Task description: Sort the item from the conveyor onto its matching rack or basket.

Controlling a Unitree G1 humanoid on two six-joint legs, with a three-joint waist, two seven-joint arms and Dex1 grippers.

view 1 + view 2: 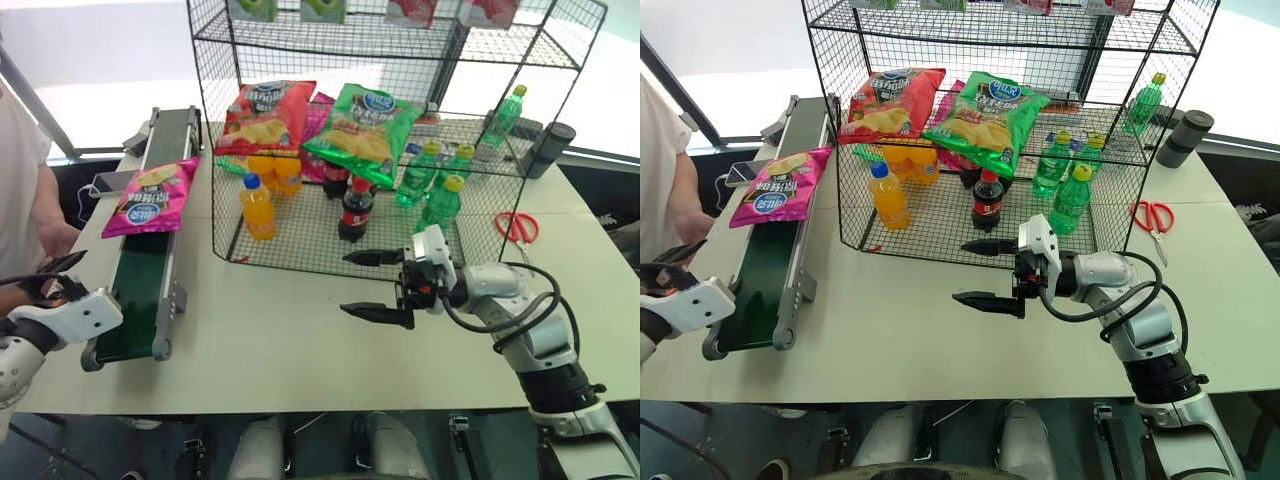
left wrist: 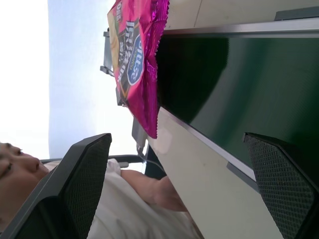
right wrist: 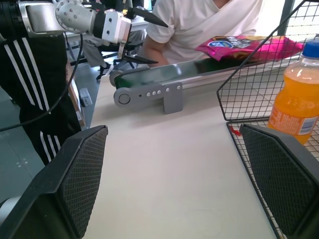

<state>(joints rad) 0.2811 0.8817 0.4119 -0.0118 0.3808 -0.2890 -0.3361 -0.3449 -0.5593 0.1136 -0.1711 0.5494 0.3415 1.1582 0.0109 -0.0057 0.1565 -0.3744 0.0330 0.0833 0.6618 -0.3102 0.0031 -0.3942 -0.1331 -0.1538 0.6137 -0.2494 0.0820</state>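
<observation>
The pink bag [image 1: 151, 195] lies on the belt [image 1: 140, 280] unheld, with both the left gripper [image 1: 45, 282] and right gripper [image 1: 372, 285] gaping empty, only the left seemingly poised to grab it.

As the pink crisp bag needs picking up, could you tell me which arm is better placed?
Probably the left: its open gripper sits beside the conveyor carrying the pink crisp bag; the open right gripper is before the rack.

The scene is viewed from the head by two eyes, forward and down over the worktop [image 1: 300, 340]; the same conveyor [image 1: 140, 290], rack [image 1: 400, 150] and both hands are shared, slightly offset. From the left hand's [image 1: 48, 278] wrist, the belt and the pink crisp bag [image 2: 137, 59] ahead of it are seen close. From the right hand's [image 1: 985, 272] wrist, the conveyor's roller end beyond its fingers is faced.
</observation>
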